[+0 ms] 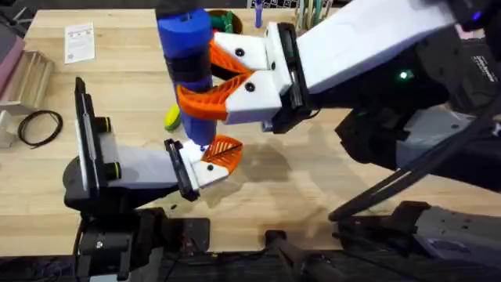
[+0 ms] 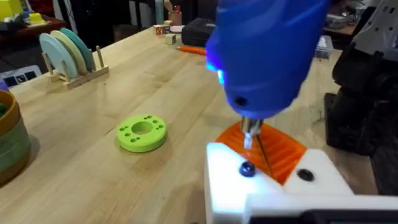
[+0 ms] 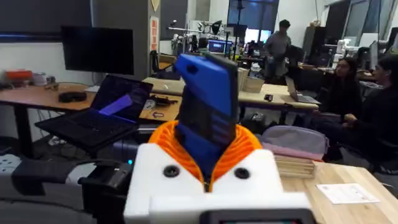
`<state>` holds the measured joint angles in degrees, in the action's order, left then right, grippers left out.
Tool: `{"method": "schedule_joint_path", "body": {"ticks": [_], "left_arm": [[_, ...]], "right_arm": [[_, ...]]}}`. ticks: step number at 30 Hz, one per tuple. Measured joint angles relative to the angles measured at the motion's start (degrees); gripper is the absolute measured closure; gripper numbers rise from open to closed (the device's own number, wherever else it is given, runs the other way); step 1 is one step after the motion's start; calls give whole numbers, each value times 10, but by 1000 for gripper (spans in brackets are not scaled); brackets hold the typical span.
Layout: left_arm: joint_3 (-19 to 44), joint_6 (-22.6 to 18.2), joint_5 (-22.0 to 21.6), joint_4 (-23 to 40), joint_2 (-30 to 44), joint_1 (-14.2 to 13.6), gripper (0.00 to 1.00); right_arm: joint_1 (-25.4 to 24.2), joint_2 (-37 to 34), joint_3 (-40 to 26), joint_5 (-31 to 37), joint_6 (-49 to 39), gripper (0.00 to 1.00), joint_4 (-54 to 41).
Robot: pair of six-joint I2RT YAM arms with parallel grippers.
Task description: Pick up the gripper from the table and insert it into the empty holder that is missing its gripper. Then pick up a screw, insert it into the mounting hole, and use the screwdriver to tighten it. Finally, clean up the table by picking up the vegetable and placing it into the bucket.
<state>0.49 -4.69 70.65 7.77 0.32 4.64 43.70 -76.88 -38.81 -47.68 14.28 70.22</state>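
The right tool (image 1: 215,82) was clamped on the upright screwdriver (image 1: 188,47), whose tip met the left tool (image 1: 219,153); I cannot tell that tool's state. The green disc lay on the counter (image 1: 313,180) nearby. No writing was legible.

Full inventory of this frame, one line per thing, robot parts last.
Screwdriver: 1, blue, upright in the right tool, tip down at the left tool.
Green disc: 1, flat on the table, with holes.
Bucket: 1, brown rim, at the edge of the left wrist view.
Plate rack: 1, wooden, pale plates on edge.
Cable loop: 1, black, far left of the table.
Paper card: 1, white, far left corner.
Table: 1, light wood.
Left tool: white and orange, under the screwdriver tip.
Right tool: white and orange, shut on the screwdriver.
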Motion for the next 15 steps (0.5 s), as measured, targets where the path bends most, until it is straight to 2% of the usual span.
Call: {"method": "schedule_joint_path", "body": {"ticks": [15], "left_arm": [[0,0,0,0,0,0,986]], "right_arm": [[11,0,0,0,0,980,0]]}}
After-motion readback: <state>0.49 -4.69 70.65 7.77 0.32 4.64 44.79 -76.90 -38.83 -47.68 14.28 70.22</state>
